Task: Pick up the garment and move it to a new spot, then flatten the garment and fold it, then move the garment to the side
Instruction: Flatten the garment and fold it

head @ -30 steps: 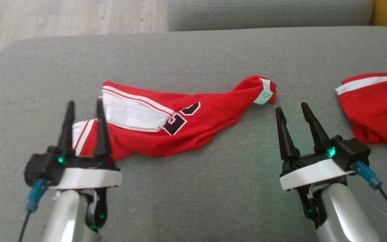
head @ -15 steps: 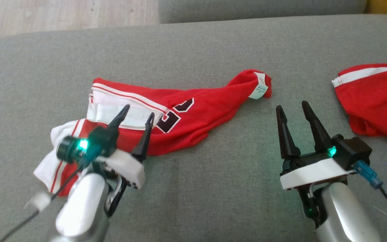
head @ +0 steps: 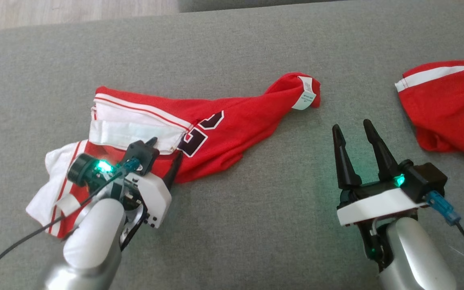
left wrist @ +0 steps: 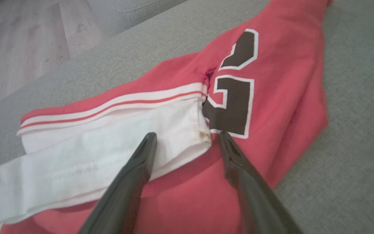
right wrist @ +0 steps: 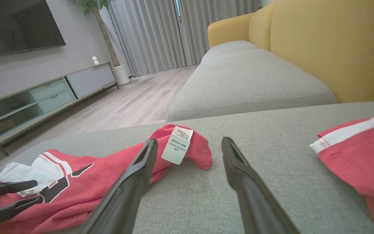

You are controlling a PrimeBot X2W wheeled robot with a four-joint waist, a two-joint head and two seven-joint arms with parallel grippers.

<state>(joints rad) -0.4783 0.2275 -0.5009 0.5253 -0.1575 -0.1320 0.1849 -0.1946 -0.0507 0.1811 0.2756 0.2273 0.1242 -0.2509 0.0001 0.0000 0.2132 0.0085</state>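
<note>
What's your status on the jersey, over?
Left tool open, over jersey, at white band. Right tool open, empty, near label. Jersey crumpled, not lifted. Second red garment right, clear.

Two red garments: the numbered garment (head: 224, 129) and, right of it, a second garment (head: 449, 108). One label (head: 304, 98). Two grippers: left gripper (head: 164, 148), right gripper (head: 351, 127). One sofa (head: 256, 225).

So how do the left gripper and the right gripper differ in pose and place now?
The left gripper is over the red garment; the right gripper is over bare grey cushion. The left gripper tips down toward the garment; the right gripper points up the head view. Both stand open, gripping nothing.
</note>
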